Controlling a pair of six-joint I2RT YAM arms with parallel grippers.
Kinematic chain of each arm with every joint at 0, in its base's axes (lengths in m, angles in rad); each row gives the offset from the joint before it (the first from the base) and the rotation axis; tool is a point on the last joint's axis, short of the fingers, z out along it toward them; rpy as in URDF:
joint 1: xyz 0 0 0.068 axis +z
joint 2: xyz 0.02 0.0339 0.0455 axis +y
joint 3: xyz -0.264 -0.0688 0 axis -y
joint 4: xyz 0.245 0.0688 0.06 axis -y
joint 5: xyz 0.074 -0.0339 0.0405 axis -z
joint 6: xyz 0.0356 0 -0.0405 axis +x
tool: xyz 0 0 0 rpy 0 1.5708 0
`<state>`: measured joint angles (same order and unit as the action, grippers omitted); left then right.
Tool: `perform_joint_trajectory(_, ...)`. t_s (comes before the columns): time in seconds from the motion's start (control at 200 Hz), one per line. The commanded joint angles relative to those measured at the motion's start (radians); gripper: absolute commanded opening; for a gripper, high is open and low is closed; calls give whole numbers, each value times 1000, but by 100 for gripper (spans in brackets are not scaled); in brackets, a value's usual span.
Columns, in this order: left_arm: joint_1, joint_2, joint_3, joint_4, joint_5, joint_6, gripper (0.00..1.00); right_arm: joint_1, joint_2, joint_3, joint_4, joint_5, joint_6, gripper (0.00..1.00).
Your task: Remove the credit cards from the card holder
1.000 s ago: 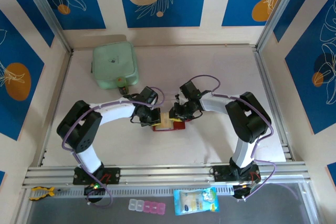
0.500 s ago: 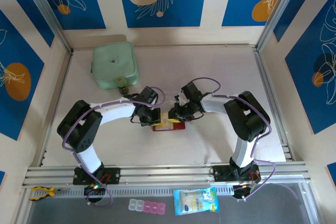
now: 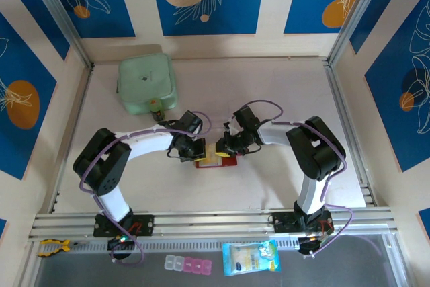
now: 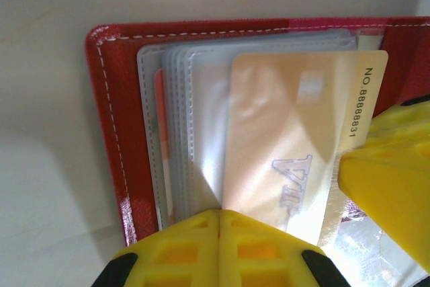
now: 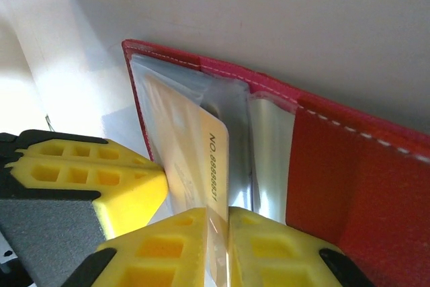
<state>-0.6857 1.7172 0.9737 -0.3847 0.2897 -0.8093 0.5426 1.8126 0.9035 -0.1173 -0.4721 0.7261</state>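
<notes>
Card holder (image 3: 228, 161): lies open at the centre of the table (image 3: 269, 85), tan credit card (image 4: 295, 139) protruding toward 3 o'clock. Right gripper (image 5: 216, 223): has just narrowed onto that card's edge, so it looks ready to pull it out. Left gripper (image 4: 220, 223): clenched, pinning the pockets at 9 o'clock.

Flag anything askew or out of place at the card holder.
Nothing spilled or damaged. One gold credit card sticks partway out of its clear sleeve in the open red card holder, pinched by the right end effector; that fits an extraction. The left end effector is shut at the sleeves' edge.
</notes>
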Motion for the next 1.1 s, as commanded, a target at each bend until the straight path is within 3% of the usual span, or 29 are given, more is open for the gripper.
perform_joint_trajectory(0.0,-6,21,8,-44,-26,9,0,-1,7,-17,12,-27,-2,13)
perform_joint_trajectory(0.195,-6,15,3,-48,-29,9,0,-13,-35,-32,-23,23,-22,6)
perform_joint_trajectory(0.705,-6,-15,3,-26,-15,0,0,-66,-199,18,-281,121,-193,2)
perform_joint_trajectory(0.885,-6,-47,22,-35,-19,3,0,-41,-235,102,-395,191,-366,0)
perform_joint_trajectory(1.095,-5,-87,40,-59,-46,9,3,4,-212,249,-568,291,-677,0)
